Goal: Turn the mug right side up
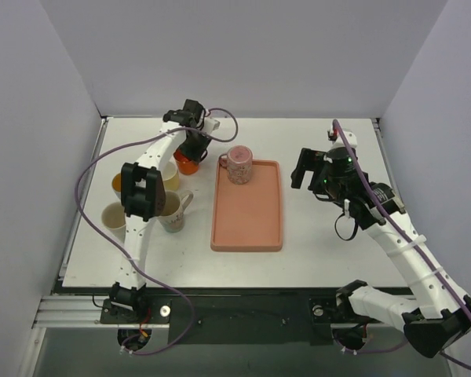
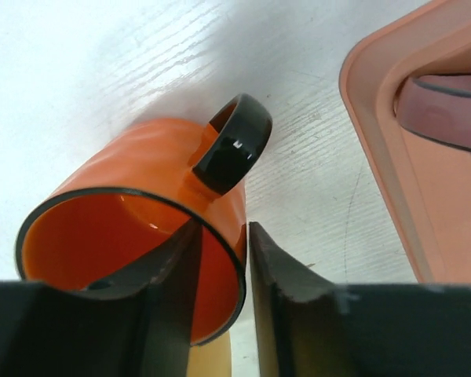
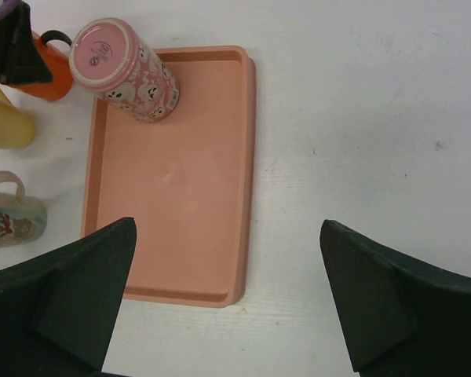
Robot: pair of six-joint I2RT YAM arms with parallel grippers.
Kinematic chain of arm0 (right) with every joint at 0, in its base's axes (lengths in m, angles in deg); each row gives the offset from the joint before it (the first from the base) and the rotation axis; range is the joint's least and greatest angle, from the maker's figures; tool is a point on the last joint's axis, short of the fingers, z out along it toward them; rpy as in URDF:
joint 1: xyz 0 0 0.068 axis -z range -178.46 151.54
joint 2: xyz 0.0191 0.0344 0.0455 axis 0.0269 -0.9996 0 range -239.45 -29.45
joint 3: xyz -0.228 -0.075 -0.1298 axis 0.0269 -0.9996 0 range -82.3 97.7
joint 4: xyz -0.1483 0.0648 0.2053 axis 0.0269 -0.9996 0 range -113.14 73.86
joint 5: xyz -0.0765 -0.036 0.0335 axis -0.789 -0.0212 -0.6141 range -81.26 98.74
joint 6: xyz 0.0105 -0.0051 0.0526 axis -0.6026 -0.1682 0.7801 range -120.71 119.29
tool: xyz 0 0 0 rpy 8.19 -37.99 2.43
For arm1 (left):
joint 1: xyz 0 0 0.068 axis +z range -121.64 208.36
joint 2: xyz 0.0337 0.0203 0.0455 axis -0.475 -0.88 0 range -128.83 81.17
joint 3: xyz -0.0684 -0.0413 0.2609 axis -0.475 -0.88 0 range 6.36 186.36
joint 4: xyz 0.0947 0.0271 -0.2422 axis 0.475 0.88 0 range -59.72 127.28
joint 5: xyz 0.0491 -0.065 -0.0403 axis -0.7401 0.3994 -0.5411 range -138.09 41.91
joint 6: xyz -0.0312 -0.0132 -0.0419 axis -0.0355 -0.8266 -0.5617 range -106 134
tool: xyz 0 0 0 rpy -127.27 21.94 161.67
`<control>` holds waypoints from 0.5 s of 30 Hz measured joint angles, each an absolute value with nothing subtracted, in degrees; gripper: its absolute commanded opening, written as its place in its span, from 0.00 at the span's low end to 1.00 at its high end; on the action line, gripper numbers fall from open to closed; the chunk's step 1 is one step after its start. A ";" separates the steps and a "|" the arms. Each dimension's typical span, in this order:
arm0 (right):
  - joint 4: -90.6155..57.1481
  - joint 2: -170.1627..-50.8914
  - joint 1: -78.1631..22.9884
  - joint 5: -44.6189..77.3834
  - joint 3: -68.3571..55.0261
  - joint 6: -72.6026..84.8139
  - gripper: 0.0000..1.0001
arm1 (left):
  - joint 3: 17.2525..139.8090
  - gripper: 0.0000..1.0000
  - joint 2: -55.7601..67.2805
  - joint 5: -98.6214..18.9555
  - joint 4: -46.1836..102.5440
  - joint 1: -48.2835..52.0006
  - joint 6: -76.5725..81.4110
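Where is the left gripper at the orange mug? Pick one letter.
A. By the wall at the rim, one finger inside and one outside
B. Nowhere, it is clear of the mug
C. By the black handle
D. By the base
A: in the left wrist view the left gripper is open around the orange mug's rim, one finger inside and the other outside, and the black handle is free.

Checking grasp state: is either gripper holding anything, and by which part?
Left gripper is opening around the orange mug's rim wall beside the handle, one finger inside, holding nothing. Right gripper is open, holding nothing.
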State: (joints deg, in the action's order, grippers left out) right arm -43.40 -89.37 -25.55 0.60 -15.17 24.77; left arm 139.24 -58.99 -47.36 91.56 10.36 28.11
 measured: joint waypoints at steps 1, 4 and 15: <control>-43.38 -90.18 -25.97 0.56 -14.90 24.66 0.98 | 139.33 0.49 -58.73 -47.01 91.54 10.58 28.15; -43.43 -93.50 -27.67 0.07 -12.46 24.13 0.98 | 139.37 0.49 -56.63 -45.53 91.54 11.12 28.26; -41.50 -115.14 -33.99 -5.21 6.21 24.81 0.98 | 141.16 0.50 -42.14 -39.93 91.76 13.64 27.80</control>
State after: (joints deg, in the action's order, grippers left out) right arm -41.50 -115.14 -33.99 -5.21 6.21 24.81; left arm 141.16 -42.14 -39.93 91.76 13.64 27.80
